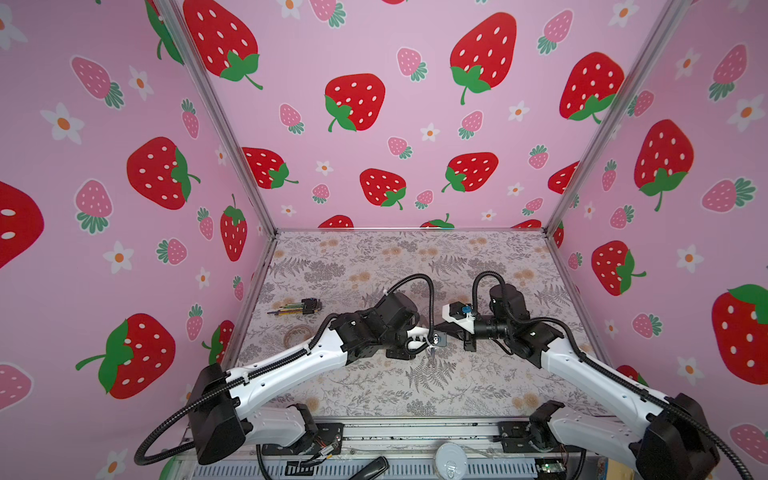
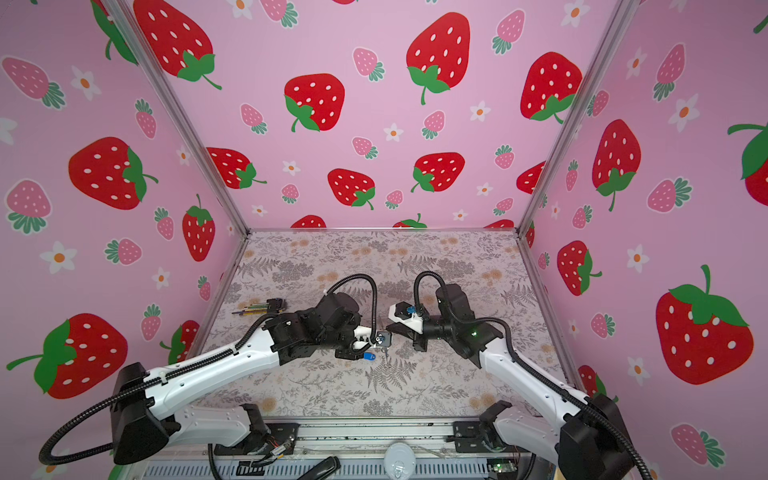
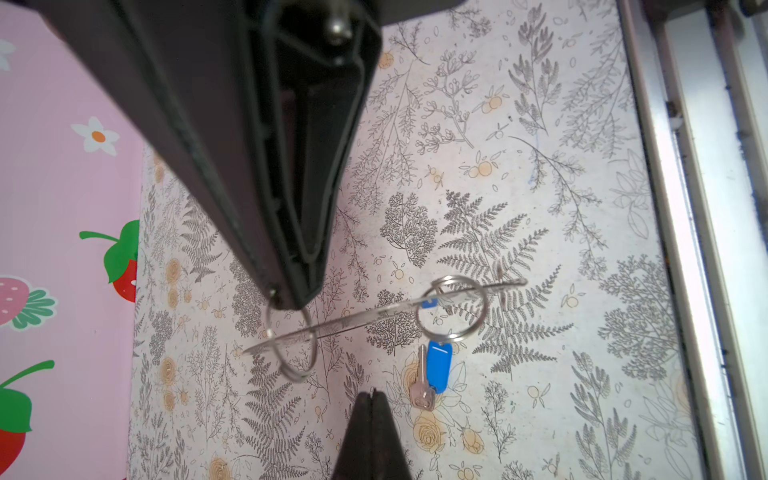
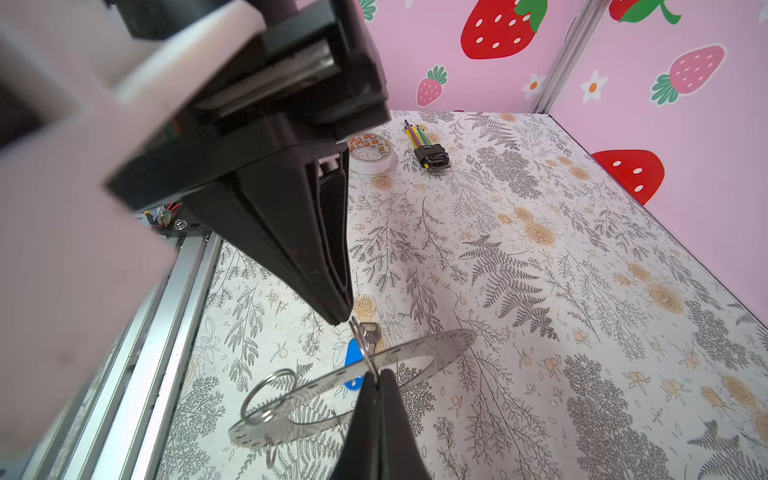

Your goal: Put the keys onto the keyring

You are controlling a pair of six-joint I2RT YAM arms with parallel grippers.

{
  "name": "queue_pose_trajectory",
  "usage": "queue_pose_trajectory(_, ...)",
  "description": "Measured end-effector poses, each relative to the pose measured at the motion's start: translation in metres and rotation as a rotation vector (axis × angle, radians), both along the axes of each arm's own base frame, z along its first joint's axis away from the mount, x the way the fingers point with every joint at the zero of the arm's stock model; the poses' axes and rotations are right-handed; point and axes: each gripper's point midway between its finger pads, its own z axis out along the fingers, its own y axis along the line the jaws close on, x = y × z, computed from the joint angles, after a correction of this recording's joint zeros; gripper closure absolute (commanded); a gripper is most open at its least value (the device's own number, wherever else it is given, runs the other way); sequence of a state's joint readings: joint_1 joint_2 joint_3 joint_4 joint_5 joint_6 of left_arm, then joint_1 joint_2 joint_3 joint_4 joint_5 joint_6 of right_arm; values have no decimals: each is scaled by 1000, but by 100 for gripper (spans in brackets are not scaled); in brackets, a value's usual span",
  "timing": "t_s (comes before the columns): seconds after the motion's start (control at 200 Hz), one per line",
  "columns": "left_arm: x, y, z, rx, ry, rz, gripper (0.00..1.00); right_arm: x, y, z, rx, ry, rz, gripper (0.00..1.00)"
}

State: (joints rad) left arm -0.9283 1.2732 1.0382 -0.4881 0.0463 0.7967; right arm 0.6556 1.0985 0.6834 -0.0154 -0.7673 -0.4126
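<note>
Over the mat (image 3: 540,208) — one keyring (image 4: 436,347); on the mat — one key (image 3: 438,365).

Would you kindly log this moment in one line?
left gripper: shut; right gripper: shut on split ring; keyring: aloft on that ring; blue-tagged key: lies on table

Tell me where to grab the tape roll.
Pinch the tape roll across its wall from straight above, one side inside the core, one outside. It lies flat on the table, core facing up, so its wall likely offers the only narrow grip.

Tape roll (image 4: 374,153) partly hidden; key's blue head (image 4: 352,353) mostly covered.
</note>
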Motion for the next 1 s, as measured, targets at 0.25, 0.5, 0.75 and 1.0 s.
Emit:
queue_pose_trajectory(0.25,2,8,7,-133,-31,67,84,3,0,-7,-14,18,-5,100)
queue_pose_trajectory(0.5,0,-9,13,-201,-46,54,79,3,1,-9,-18,27,-6,100)
queue_pose_trajectory(0.75,1,-19,9,-223,-30,61,79,3,1,-9,-17,34,-9,100)
queue_pose_trajectory(1.0,5,-21,7,-226,-22,83,83,3,1,-9,-16,38,-10,100)
